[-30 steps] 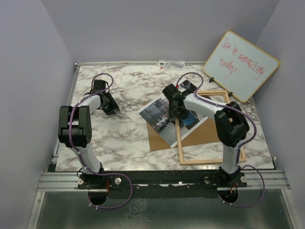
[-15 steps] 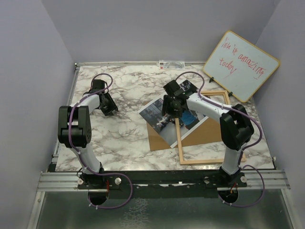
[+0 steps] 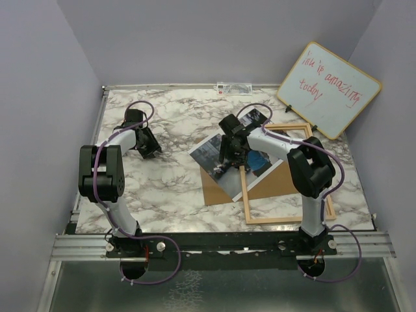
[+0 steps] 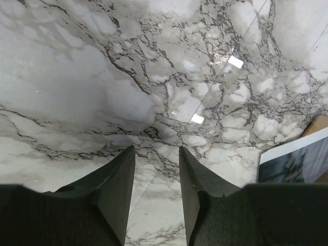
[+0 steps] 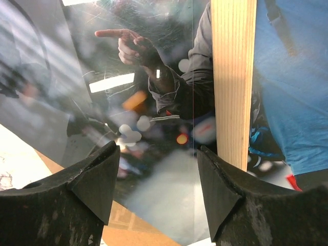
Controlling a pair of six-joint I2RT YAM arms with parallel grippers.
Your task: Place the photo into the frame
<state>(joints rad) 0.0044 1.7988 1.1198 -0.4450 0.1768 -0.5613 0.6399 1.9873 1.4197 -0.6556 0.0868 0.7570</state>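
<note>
Photo (image 3: 209, 155): likely light, slippery, floppy; best pinched by its border at 9 o'clock, off frame (image 3: 286, 219) rail.
Right claw (image 5: 158, 154): wide open, empty.
Left claw (image 4: 156, 151): part open, empty.

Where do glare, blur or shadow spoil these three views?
Right wrist: the glossy white-bordered colour photo looks soft and speckled with bright reflections, while the bar of the thin light-wood frame is sharp. Left wrist: small bright glints on the marble tabletop. Top external: even light, soft shadows.
</note>
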